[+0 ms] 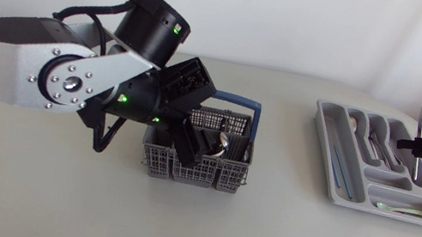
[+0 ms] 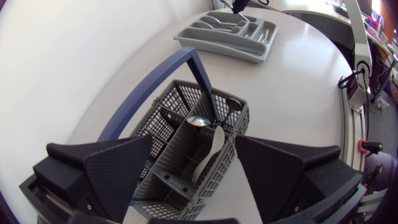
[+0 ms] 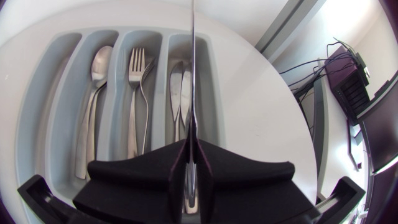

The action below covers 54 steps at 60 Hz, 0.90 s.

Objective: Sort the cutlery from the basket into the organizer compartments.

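Pinched the hard, likely slippery knife [image 3: 192, 74] around its middle in the right gripper [image 3: 191, 149], left gripper [image 2: 194, 149] open above the basket [image 2: 180, 93].

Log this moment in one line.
left gripper: open over basket | right gripper: shut on knife above organizer knife compartment | basket: spoon inside

My left gripper [image 2: 194, 167] & right gripper [image 3: 191, 186] are matte black, my left arm [image 1: 20, 67] silver-grey w/ green LEDs [image 1: 176, 30], the lattice-mesh plastic basket [image 2: 186, 102] mid-grey w/ a blue handle [image 2: 146, 90], the moulded plastic organizer tray [image 3: 37, 99] pale grey, the thin metal knife [image 3: 192, 74], forks [image 3: 135, 68] & spoons [image 3: 99, 62] shiny silver, the tabletop [image 1: 279, 226] off-white.
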Available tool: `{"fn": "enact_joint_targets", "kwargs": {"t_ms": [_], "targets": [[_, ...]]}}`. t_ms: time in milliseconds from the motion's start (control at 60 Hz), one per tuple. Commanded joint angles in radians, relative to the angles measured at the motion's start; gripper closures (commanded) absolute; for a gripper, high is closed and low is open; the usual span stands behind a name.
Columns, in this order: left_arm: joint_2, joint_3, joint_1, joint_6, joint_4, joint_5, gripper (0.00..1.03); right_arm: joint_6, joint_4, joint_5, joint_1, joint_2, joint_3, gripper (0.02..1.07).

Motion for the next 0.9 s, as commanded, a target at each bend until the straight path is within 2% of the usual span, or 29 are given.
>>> {"fn": "enact_joint_targets", "kwargs": {"t_ms": [0,333,583,650,733,767,883], "targets": [[0.023,0.034,-0.014,0.012,-0.011,-0.011,0.12,0.018,0.008,0.012,0.004,0.046,0.032,1.01],[0.026,0.026,-0.03,0.009,-0.017,-0.032,0.12,0.032,0.008,0.05,0.018,0.136,0.08,0.98],[0.014,0.008,-0.045,0.006,-0.021,-0.052,0.12,0.041,0.01,0.064,0.027,0.133,0.067,0.75],[0.013,0.008,-0.048,0.004,-0.021,-0.055,0.12,0.041,0.019,0.064,0.027,0.106,0.047,0.63],[0.013,0.011,-0.059,-0.005,-0.022,-0.064,0.14,0.038,0.039,0.064,0.025,0.054,0.001,0.42],[0.013,0.012,-0.065,-0.008,-0.022,-0.071,0.14,0.035,0.051,0.064,0.025,0.032,-0.02,0.38],[0.025,0.026,-0.094,-0.008,-0.025,-0.11,0.16,0.024,0.066,0.061,0.028,-0.055,-0.094,0.34]]}}
